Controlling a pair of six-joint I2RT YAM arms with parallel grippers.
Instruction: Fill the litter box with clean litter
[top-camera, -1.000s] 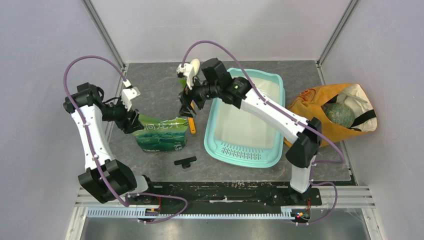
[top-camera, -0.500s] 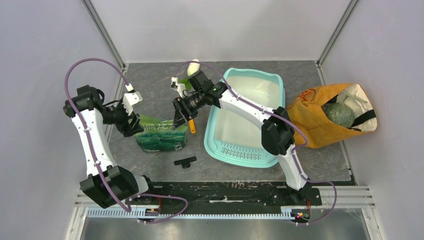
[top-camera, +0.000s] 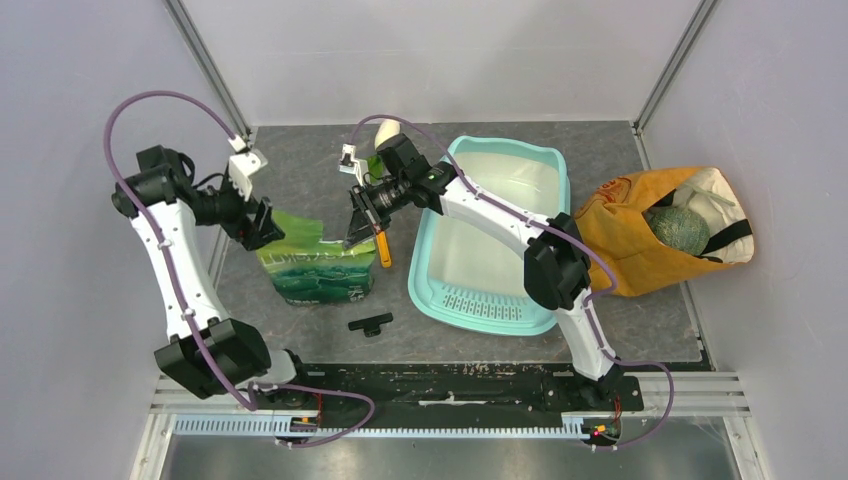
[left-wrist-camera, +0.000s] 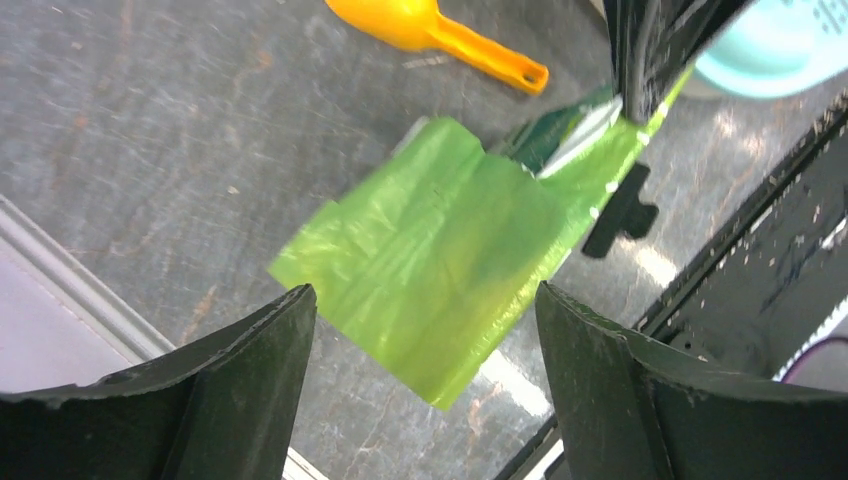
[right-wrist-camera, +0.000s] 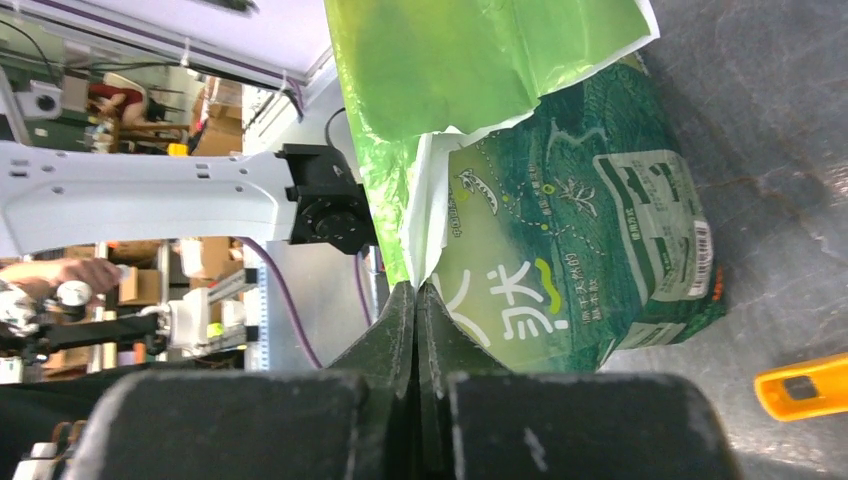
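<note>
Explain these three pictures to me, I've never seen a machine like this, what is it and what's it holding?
It is a robot: a left arm and a right arm bolted to a table, each ending in a two-finger gripper. One picture looks down from above. The other two come from cameras on each wrist, so you see that arm's own fingers. On the table are a teal litter box with a bare white basin, a green pouch, an orange scoop and an orange bag. The right gripper is pinched shut on the pouch's top edge. The left gripper is open near the pouch's top, holding nothing.
</note>
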